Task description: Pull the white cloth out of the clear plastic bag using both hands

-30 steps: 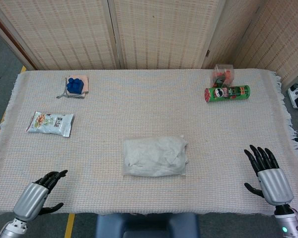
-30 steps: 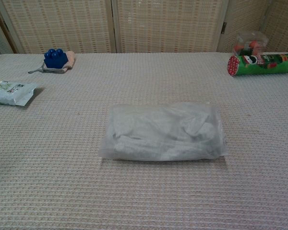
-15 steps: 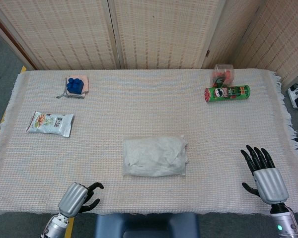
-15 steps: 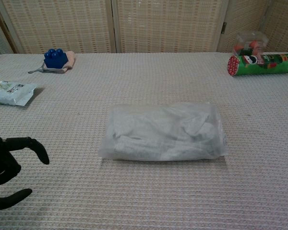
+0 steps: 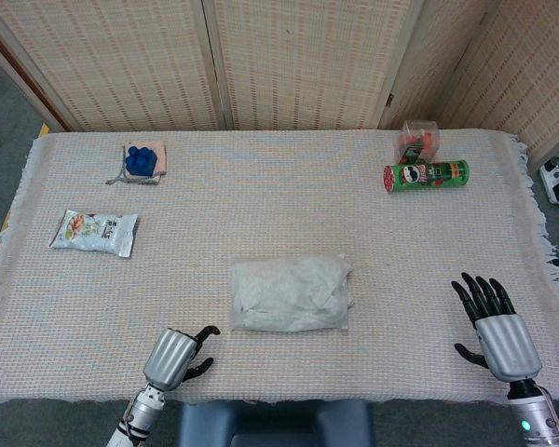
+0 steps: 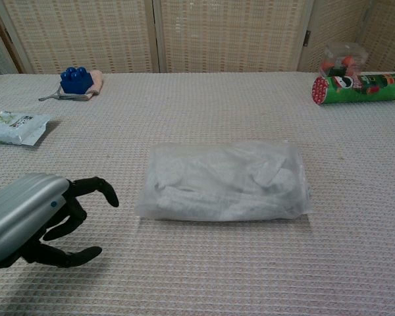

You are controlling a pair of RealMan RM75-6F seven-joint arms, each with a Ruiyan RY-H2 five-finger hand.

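While the clear plastic bag [image 5: 292,294] with the white cloth [image 6: 217,183] folded inside it lies near the middle of the table [image 5: 261,200], somewhat toward the near edge, neither hand touches it. The bag rests flat with its long axis running parallel to the near edge, so one short end faces each hand. The left hand [image 5: 175,354] sits close to the near edge, just off the bag's near-left corner; its dark fingers [image 6: 92,188] are loosely curved and apart, pointing toward the bag's left end and holding nothing. The right hand [image 5: 497,321] hovers well apart from the bag, toward the near-right corner of the table, with its fingers spread and extended and nothing in them. The left hand is therefore clearly the nearer of the two, and a short reach to its right and slightly away from the near edge would likely bring it onto the bag's left end. The right hand would need a much longer sweep across the near edge to meet the opposite end. Which end holds the bag's opening cannot be told from either view, though the plastic looks looser and flatter along the left end. A green crisp tube [image 5: 427,175], a snack packet [image 5: 94,232] and a blue block [image 5: 141,158] lie far from the bag.
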